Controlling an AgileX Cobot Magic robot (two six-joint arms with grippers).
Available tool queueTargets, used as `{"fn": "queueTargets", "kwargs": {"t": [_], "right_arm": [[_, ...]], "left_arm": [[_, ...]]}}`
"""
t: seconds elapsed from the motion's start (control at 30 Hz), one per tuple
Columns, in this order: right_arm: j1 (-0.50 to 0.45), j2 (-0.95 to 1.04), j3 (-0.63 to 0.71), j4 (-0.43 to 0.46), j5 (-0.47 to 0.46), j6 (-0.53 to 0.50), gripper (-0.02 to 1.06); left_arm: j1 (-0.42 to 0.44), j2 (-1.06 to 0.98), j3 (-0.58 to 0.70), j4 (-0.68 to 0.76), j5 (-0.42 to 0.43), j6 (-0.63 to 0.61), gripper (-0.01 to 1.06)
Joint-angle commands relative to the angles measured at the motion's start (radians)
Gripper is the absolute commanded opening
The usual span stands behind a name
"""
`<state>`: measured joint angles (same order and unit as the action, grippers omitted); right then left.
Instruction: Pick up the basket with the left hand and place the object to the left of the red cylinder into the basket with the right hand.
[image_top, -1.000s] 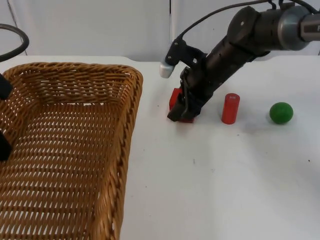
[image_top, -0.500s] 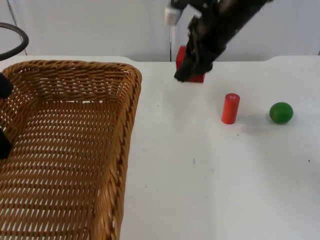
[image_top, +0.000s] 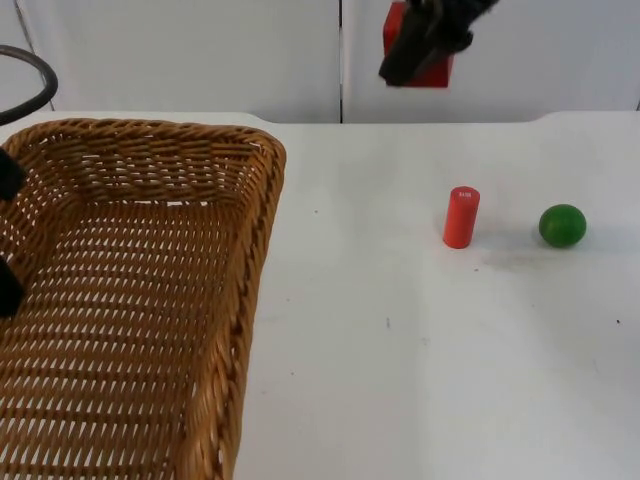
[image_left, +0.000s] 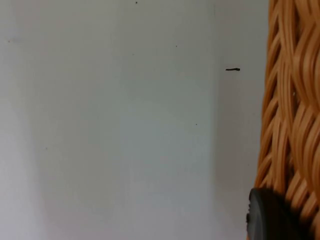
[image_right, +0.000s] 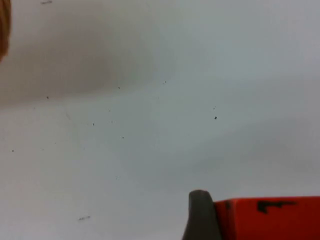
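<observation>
Right end effector (image_top: 418, 50): raised high above the table at about 12 o'clock of the top view, closed on the red block (image_top: 428, 62) — in the right wrist view the block (image_right: 267, 217) sits tight against a black fingertip.
Left end effector (image_top: 8, 235): at the basket's 9 o'clock rim; I judge it clamped on the wicker, since the left wrist view shows a fingertip pressed against the weave.
Basket (image_top: 240, 300): wide and open, filling the 8 o'clock part of the table (image_top: 420, 350).
Red cylinder (image_top: 460, 217): upright, with a green ball (image_top: 562, 226) just beside it toward 3 o'clock — both well apart from the basket.
Step in hand: carry the block over the basket.
How to do it well: travel toward 9 o'clock at height, pass the near rim with clearance, stop over the middle of the weave, lower, then release so the block does not bounce out.
</observation>
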<state>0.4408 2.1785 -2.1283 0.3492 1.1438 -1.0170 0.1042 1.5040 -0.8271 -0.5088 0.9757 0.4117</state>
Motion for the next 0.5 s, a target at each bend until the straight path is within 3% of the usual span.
{"fn": "queueTargets", "kwargs": {"t": [0.0,0.2,0.47], "right_arm": [[0.0,-0.049,-0.004,-0.007,0.018,0.019,0.0],[0.002,-0.138,-0.004,-0.03,0.073,0.036,0.0],[0.002,-0.217,-0.002,-0.064,0.077,0.107,0.0]], "left_arm": [[0.003,-0.008,-0.006,-0.03,0.01,0.001,0.0],[0.003,-0.008,-0.006,-0.032,0.008,0.001,0.0],[0.003,-0.008,-0.006,-0.033,0.008,0.001,0.0]]}}
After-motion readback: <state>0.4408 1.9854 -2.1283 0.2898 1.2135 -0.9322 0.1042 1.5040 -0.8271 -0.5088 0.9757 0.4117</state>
